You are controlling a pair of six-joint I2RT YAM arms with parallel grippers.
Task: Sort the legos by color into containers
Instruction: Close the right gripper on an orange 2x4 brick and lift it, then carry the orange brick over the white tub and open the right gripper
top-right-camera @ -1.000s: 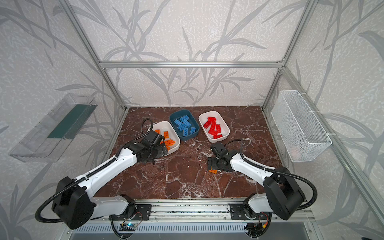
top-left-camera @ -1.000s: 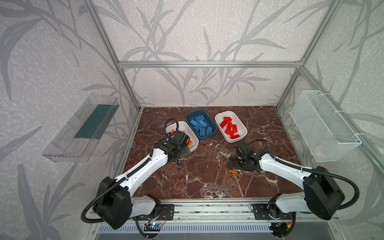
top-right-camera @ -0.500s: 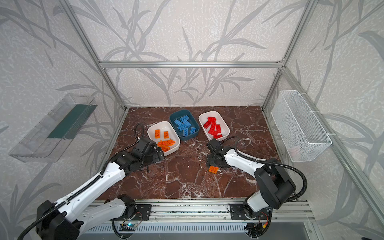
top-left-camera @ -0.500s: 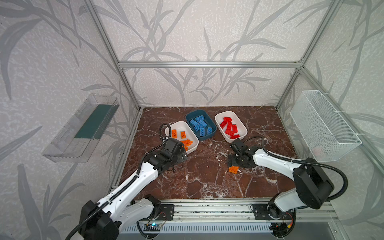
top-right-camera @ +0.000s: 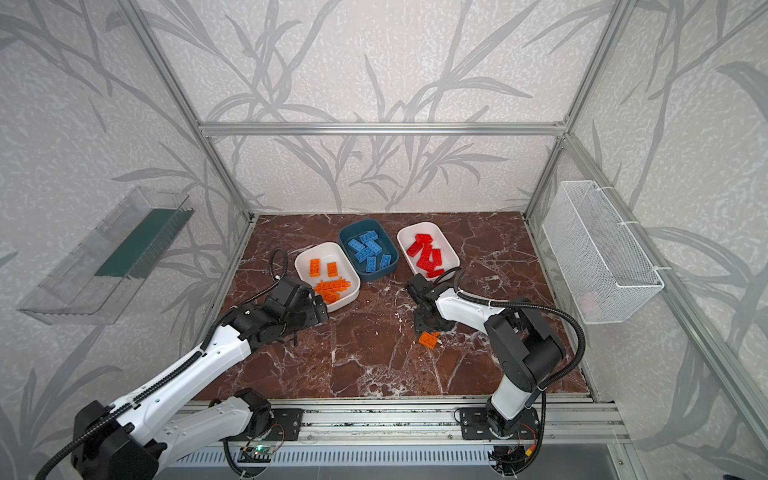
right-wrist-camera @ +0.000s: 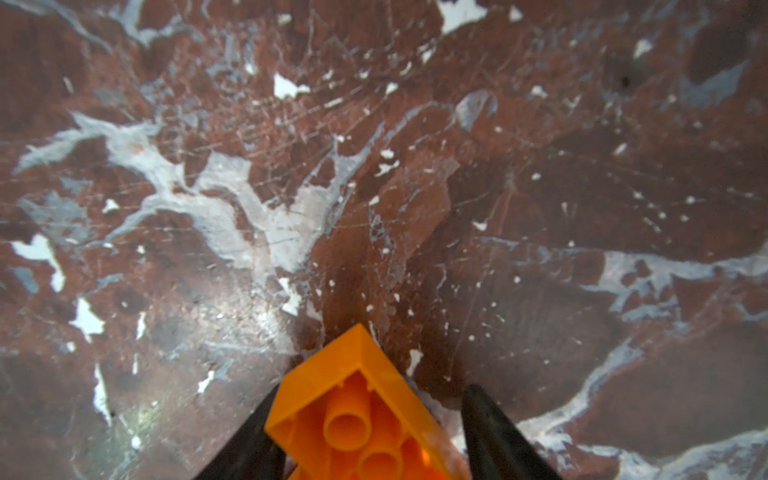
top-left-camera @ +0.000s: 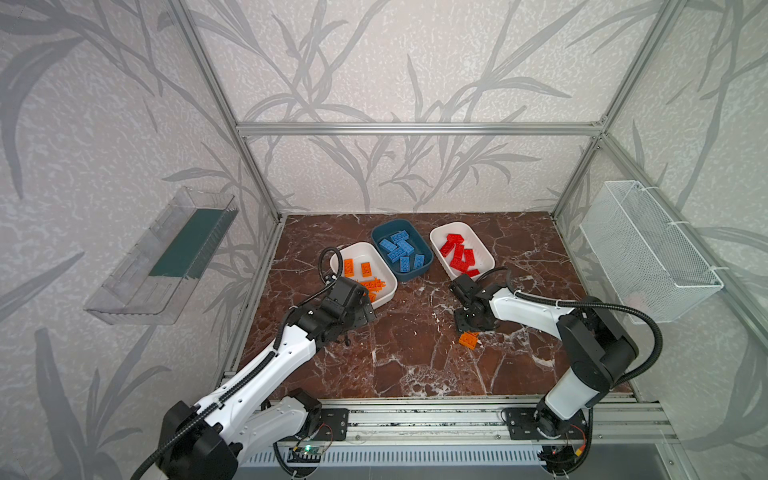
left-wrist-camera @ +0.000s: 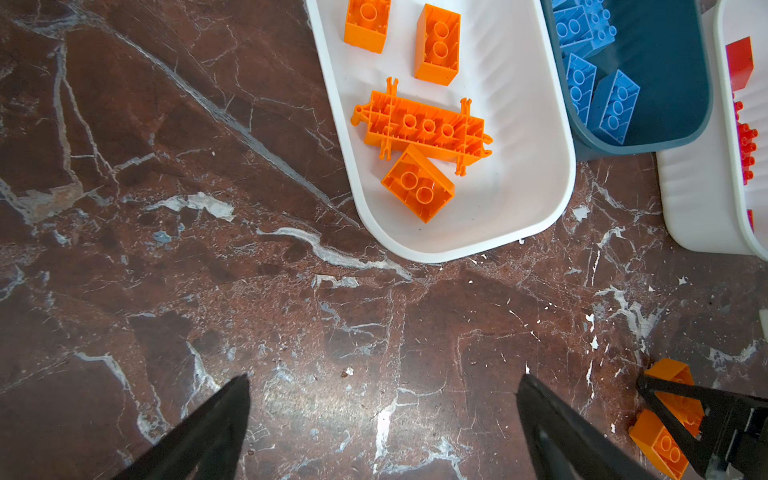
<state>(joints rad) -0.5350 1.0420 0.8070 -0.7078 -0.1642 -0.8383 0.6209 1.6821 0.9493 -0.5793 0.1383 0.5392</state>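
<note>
The right gripper (right-wrist-camera: 372,388) stood partly closed around an upturned orange brick (right-wrist-camera: 357,419) on the marble table (top-left-camera: 407,357); whether it gripped firmly could not be told. The left gripper (left-wrist-camera: 384,378) gaped wide and empty near the white tub (left-wrist-camera: 523,199) holding other orange bricks (left-wrist-camera: 424,124).

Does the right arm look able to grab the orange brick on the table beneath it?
Probably yes. The right arm is down over the orange brick, which sits between its jaws in the wrist view with nothing else between them. Whether they grip it yet I cannot tell.
</note>
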